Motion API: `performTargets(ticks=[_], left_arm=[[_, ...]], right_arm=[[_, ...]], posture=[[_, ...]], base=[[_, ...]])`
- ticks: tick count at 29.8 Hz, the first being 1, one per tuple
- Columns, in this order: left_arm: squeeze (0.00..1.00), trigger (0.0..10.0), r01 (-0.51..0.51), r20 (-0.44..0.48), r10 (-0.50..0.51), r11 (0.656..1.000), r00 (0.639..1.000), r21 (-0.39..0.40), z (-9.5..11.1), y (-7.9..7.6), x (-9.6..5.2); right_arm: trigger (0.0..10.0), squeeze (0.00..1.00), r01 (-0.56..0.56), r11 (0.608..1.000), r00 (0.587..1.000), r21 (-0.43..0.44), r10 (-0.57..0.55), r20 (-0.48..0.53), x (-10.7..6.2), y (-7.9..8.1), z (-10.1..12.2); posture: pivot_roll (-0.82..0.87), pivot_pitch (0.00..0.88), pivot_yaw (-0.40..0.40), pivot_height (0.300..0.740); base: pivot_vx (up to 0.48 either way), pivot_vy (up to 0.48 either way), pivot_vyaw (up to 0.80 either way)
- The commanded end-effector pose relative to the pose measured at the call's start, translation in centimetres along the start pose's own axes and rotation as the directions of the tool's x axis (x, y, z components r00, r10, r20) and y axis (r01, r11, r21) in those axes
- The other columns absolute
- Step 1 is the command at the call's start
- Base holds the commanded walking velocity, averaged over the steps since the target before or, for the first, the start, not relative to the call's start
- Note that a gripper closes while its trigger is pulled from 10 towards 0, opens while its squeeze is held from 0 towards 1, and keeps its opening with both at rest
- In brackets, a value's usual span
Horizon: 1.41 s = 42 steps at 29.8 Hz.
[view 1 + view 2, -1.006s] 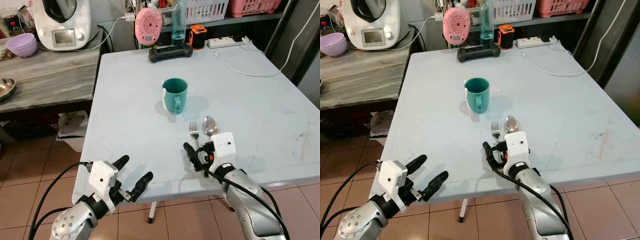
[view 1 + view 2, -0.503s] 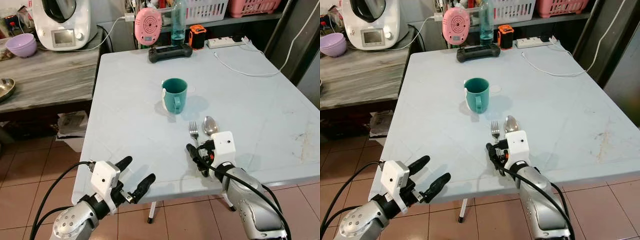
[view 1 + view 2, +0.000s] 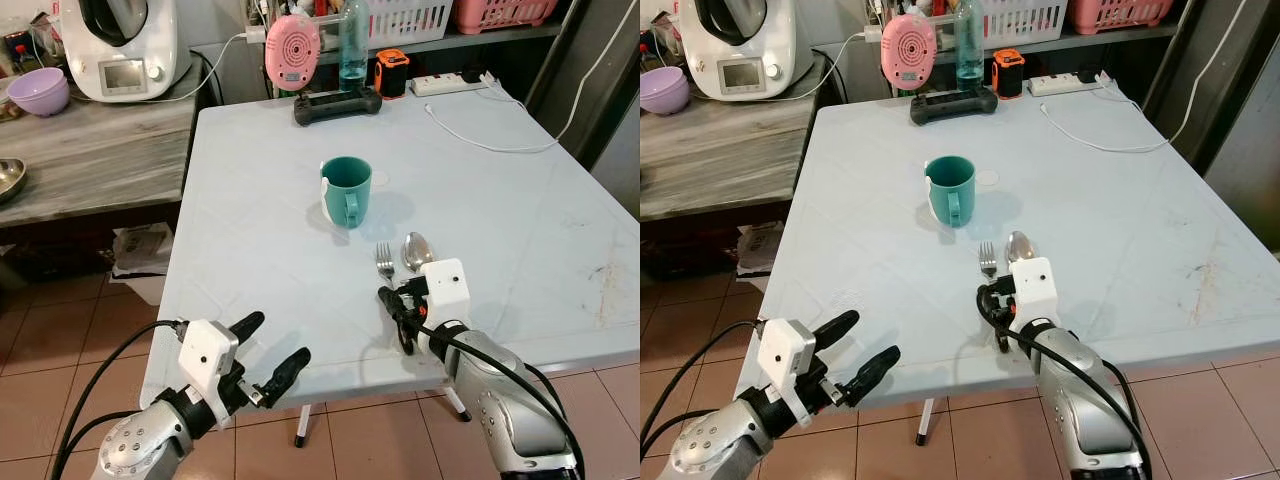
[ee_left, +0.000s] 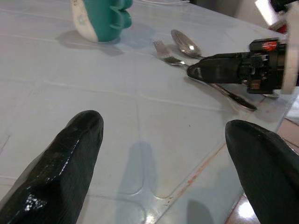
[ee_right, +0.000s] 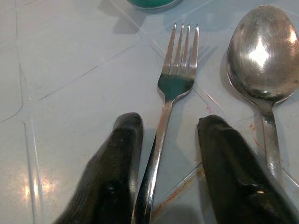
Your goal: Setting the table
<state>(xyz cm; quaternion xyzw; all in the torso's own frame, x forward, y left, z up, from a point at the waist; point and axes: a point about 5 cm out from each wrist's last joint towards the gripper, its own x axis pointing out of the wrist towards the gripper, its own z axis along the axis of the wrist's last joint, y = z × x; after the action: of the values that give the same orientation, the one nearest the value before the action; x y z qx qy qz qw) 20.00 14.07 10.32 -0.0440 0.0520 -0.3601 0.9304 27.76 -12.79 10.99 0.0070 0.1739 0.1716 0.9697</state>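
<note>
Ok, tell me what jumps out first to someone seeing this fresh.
The right claw sits low at the table's near edge, its black fingers either side of the fork handle, with the spoon lying alongside. Beyond them a teal mug stands mid-table, and the left claw hovers open over the table, just inside the front edge.

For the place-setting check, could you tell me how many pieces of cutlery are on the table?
2. A fork lies near the front edge, its handle between the right gripper's open fingers. A spoon lies just right of it. Both are in front of the mug.
</note>
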Motion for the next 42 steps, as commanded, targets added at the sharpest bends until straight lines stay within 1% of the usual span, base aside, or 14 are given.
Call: performTargets(ticks=[1, 4, 14, 21, 24, 26, 31, 33, 35, 37, 41, 42], left_arm=[[0.00, 10.0, 0.011, -0.019, -0.011, 1.000, 1.000, -0.003, -0.2, 0.2, -0.4], [0.00, 10.0, 0.039, -0.031, -0.040, 0.999, 0.999, -0.020, -0.6, 0.0, -0.5], [0.00, 10.0, 0.036, -0.033, -0.036, 0.999, 0.999, 0.000, -0.9, 0.0, -0.4], [0.00, 10.0, 0.031, -0.030, -0.031, 0.999, 0.999, 0.015, -0.9, 0.1, -0.2], [0.00, 10.0, 0.016, -0.016, -0.015, 0.999, 1.000, 0.029, -0.6, 0.3, 0.0], [0.00, 10.0, 0.004, 0.000, -0.004, 1.000, 1.000, 0.028, -0.2, 0.5, 0.5], [0.00, 10.0, 0.005, 0.009, -0.005, 1.000, 1.000, 0.031, 0.1, 0.3, 0.9], [0.00, 10.0, -0.003, 0.017, 0.002, 0.999, 1.000, 0.035, 0.2, 0.4, 1.0], [0.00, 10.0, -0.022, 0.028, 0.020, 0.999, 0.999, 0.044, 0.4, 0.6, 1.1], [0.00, 10.0, -0.085, 0.054, 0.082, 0.995, 0.995, 0.047, 0.8, 1.4, 1.3], [0.00, 10.0, -0.150, 0.081, 0.145, 0.987, 0.986, 0.059, 1.2, 2.2, 1.2], [0.00, 10.0, -0.219, 0.105, 0.211, 0.974, 0.972, 0.067, 1.5, 3.1, 1.1]], right_arm=[[0.0, 0.00, -0.080, 0.997, 0.995, 0.022, 0.081, -0.058, 0.2, 1.4, -0.9], [0.0, 0.00, -0.082, 0.996, 0.993, 0.024, 0.084, -0.079, 0.1, 1.4, -1.2], [0.0, 0.00, -0.049, 0.998, 0.992, 0.030, 0.052, -0.118, 0.1, 0.9, -1.7], [0.0, 0.00, -0.024, 1.000, 0.989, 0.012, 0.026, -0.143, 0.4, 0.5, -2.0], [0.0, 0.00, -0.015, 1.000, 0.989, 0.003, 0.015, -0.145, 0.4, 0.3, -2.0], [0.0, 0.00, -0.008, 1.000, 0.989, 0.000, 0.008, -0.145, 0.5, 0.3, -2.1], [0.0, 0.00, -0.013, 1.000, 0.992, -0.022, 0.010, -0.126, 0.7, 0.3, -1.7], [0.0, 0.00, -0.022, 0.999, 0.995, -0.037, 0.018, -0.095, 0.8, 0.4, -1.3], [0.0, 0.00, -0.058, 0.997, 0.997, -0.048, 0.056, -0.044, 0.9, 0.8, -0.4], [0.0, 0.00, -0.107, 0.993, 0.993, -0.057, 0.110, 0.053, 1.0, 1.5, 1.4], [0.0, 0.00, -0.135, 0.987, 0.982, -0.083, 0.145, 0.121, 1.0, 1.8, 2.5], [0.0, 0.00, -0.134, 0.987, 0.975, -0.093, 0.148, 0.163, 0.9, 1.8, 3.3]], posture=[[-0.11, 0.100, 0.081, 0.740], [-0.11, 0.102, 0.082, 0.740], [-0.11, 0.104, 0.079, 0.740], [-0.11, 0.100, 0.076, 0.740], [-0.11, 0.099, 0.077, 0.740], [-0.11, 0.099, 0.077, 0.740], [-0.12, 0.097, 0.075, 0.740], [-0.12, 0.097, 0.075, 0.740], [-0.11, 0.091, 0.074, 0.740], [-0.11, 0.088, 0.074, 0.740], [-0.11, 0.086, 0.073, 0.740], [-0.11, 0.086, 0.073, 0.740]], base=[[0.000, 0.000, 0.00], [0.000, 0.000, 0.00], [0.000, 0.000, 0.00], [0.000, 0.000, 0.00], [0.000, 0.000, 0.00], [0.000, 0.000, 0.00], [0.000, 0.000, 0.00], [0.000, 0.000, 0.00], [0.000, 0.000, 0.00], [0.000, 0.000, 0.00], [0.000, 0.000, 0.00], [0.000, 0.000, 0.00]])
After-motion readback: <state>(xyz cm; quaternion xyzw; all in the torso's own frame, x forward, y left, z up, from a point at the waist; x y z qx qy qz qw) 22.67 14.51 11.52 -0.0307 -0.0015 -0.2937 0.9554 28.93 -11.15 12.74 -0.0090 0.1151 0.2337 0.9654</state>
